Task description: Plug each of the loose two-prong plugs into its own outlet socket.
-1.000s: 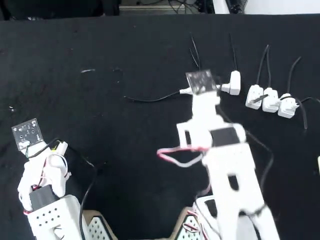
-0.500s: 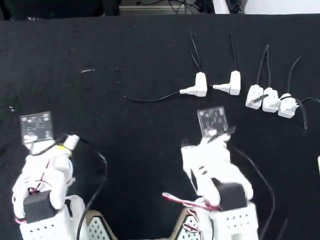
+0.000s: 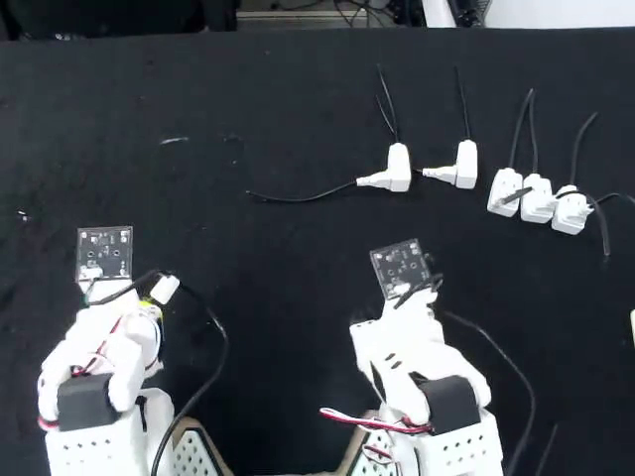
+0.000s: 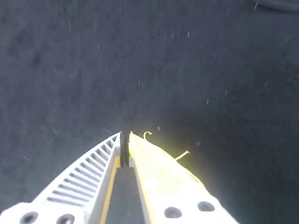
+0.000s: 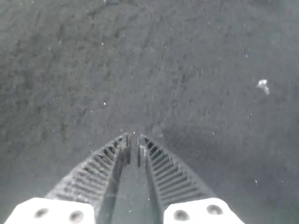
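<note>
Two white plug pieces lie at the back of the black table: one (image 3: 395, 167) with a thin black cord trailing left, and another (image 3: 462, 163) just to its right. Farther right is a row of three white outlet pieces (image 3: 537, 197) with short black cords. My left arm (image 3: 104, 342) is folded back at the front left and my right arm (image 3: 412, 347) at the front centre, both far from the plugs. The left gripper (image 4: 125, 135) is shut on nothing above bare cloth. The right gripper (image 5: 133, 136) is also shut and empty.
Black cloth (image 3: 248, 119) covers the table, with wide free room between the arms and the plugs. Thin cords run from the plugs and outlets toward the far edge. A loose cable (image 3: 203, 327) loops beside the left arm's base.
My right arm has pulled back from the left plug to the table's front and folded down. The left arm has shifted slightly right and risen a little. The plugs have not moved.
</note>
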